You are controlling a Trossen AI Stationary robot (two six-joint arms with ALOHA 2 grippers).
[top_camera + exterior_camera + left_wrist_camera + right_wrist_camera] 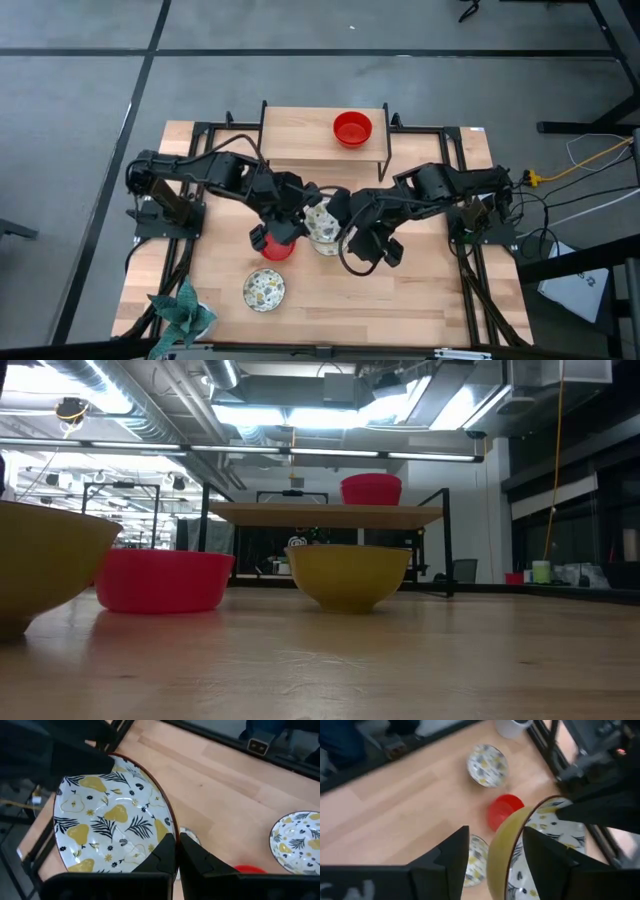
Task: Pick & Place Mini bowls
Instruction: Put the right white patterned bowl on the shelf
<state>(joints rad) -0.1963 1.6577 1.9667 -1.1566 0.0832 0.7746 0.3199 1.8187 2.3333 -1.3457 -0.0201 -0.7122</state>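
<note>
We judged a handover at the patterned bowl (322,225). Left gripper (177,851) pinched its rim, fully closed. Right gripper (495,852) straddled that rim, fingers parted. Next: retract right gripper clear of the bowl.

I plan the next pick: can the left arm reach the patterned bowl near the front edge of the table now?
Probably not yet: the left gripper is shut on the rim of another patterned bowl at mid-table. The front patterned bowl itself lies uncovered on the table.
</note>
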